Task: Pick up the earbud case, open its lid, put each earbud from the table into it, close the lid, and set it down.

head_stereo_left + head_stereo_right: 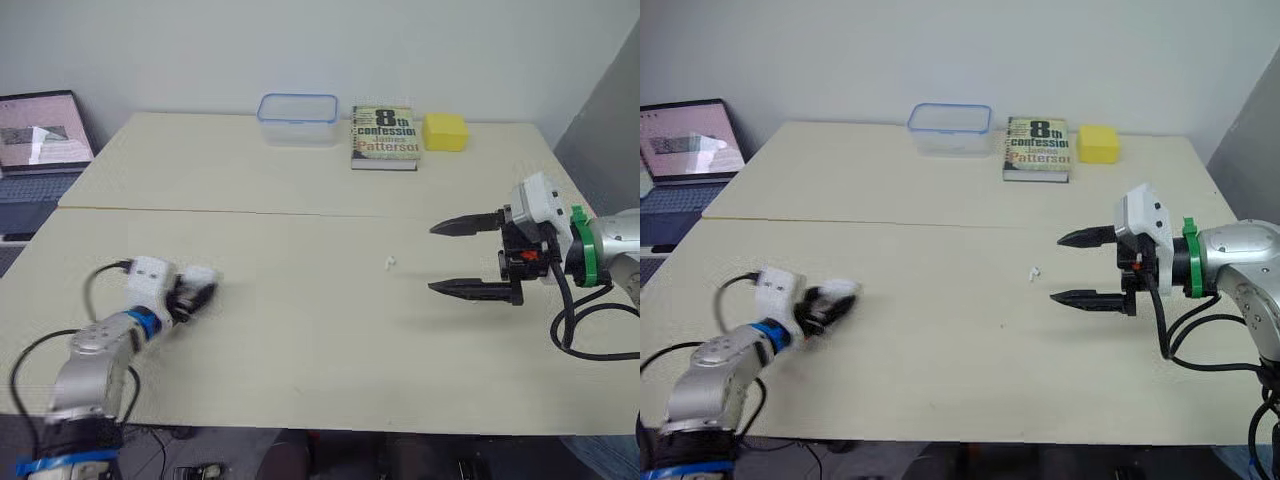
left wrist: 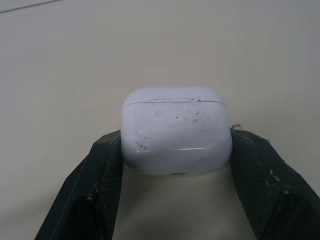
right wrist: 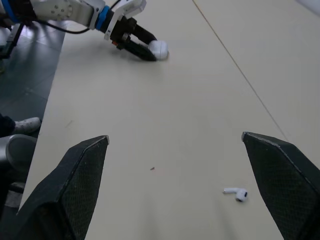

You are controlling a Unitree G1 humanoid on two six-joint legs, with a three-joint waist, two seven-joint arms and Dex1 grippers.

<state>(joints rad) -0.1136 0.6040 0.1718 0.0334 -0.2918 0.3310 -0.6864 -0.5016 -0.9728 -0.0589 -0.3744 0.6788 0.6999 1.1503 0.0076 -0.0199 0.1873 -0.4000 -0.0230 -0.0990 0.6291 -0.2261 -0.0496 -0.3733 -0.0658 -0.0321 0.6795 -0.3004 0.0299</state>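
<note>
The white earbud case [image 2: 176,131] is clamped between the two black fingers of my left gripper [image 1: 198,290], lid closed, just above the table at the front left. In the right wrist view the same case [image 3: 158,49] shows at the tip of that gripper. One white earbud [image 1: 389,263] lies on the table near the middle, also seen as the earbud [image 3: 236,192] in the right wrist view. My right gripper [image 1: 458,257] hovers to the right of the earbud, open wide, with nothing between its fingers.
At the back of the cream table [image 1: 300,330] stand a clear plastic box with a blue rim [image 1: 297,119], a book [image 1: 385,136] and a yellow block [image 1: 445,131]. A laptop [image 1: 38,135] sits off the table's far left corner.
</note>
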